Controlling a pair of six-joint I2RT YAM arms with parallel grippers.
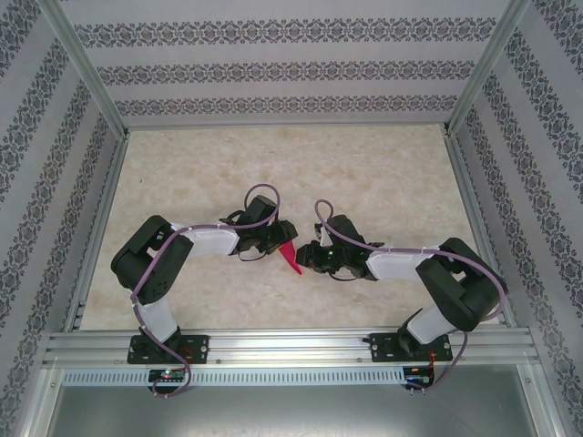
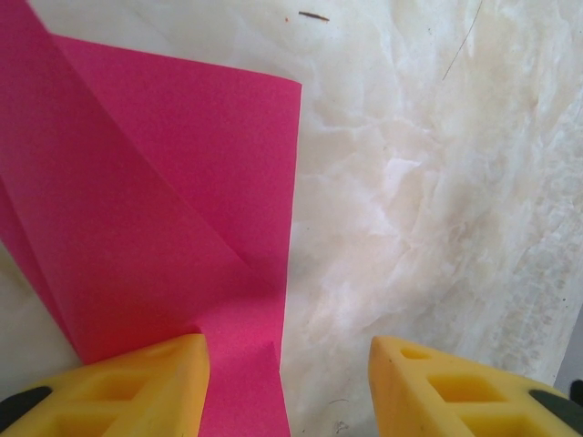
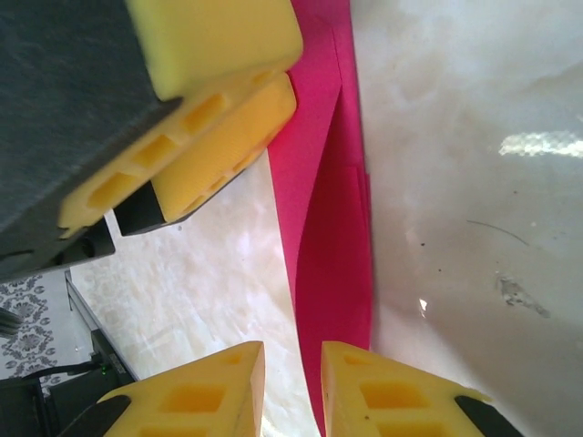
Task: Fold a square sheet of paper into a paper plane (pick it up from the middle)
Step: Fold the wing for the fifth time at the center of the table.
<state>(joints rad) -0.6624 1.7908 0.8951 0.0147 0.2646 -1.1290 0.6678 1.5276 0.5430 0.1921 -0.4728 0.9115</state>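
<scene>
nearest the lens, the left gripper [image 2: 289,353] shows its yellow fingers [image 2: 137,387] at the near edge of the left wrist view. its jaws stand about half apart, clamped on nothing. the square sheet of paper [image 2: 164,228] runs down between them, hard against the left-hand finger and well clear of the right-hand one. the sheet is no flat square now: diagonal creases cross it and layers overlap. so i judge the folding to be midway, between one crease and the next (a regrip, by the look of it). further right lies bare marbled table [image 2: 437,182]. from above, the sheet [image 1: 290,259] sits at mid-table between the two wrists. on the right, the right gripper [image 3: 291,357] has a narrow gap between its jaws. the sheet's long folded edge runs toward that gap, and the gap looks too wide to pinch thin paper. the next move likely calls for one pair of jaws to close firmly on the layers before the other pair lets the paper shift, keeping the edges aligned. the sheet's far corner is cut off, the layer count is unclear, the wrists cover most of it from above, and whether its lower edge touches the table i cannot tell.
</scene>
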